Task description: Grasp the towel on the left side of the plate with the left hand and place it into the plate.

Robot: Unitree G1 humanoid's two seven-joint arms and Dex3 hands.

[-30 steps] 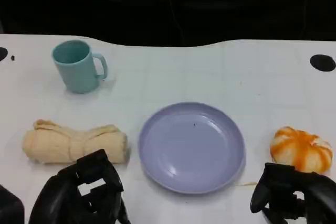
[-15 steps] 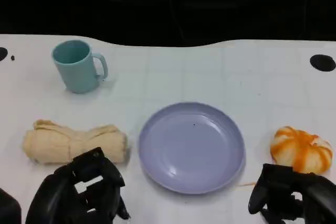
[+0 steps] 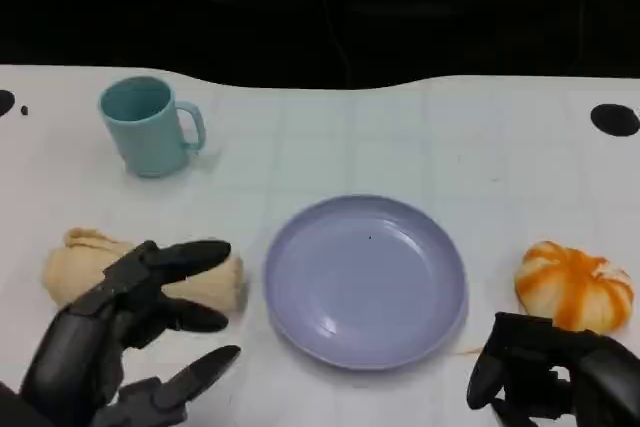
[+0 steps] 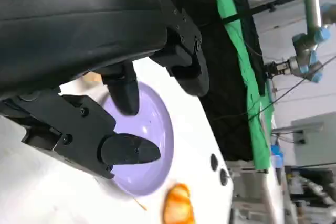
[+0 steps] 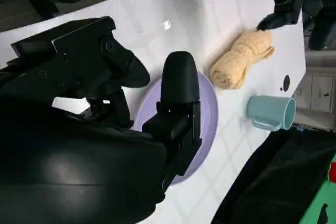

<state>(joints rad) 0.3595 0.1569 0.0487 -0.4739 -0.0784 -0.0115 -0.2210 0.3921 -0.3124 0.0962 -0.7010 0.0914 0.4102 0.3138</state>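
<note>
On the white table (image 3: 400, 137), the lavender plate (image 3: 366, 280) sits at the centre of the head view, the largest thing there. At its nine o'clock, just beside the rim, lies the rolled beige towel (image 3: 70, 267), long side across. The left hand (image 3: 125, 332) hovers at the towel's six o'clock with fingers spread apart and nothing in them, the upper fingertips (image 3: 205, 252) over the roll's plate-side end. The right hand (image 3: 545, 377), at the plate's five o'clock, has fingers curled in on nothing. A teal mug (image 3: 148, 127) stands at eleven o'clock, an orange-and-white pumpkin (image 3: 574, 285) at three.
</note>
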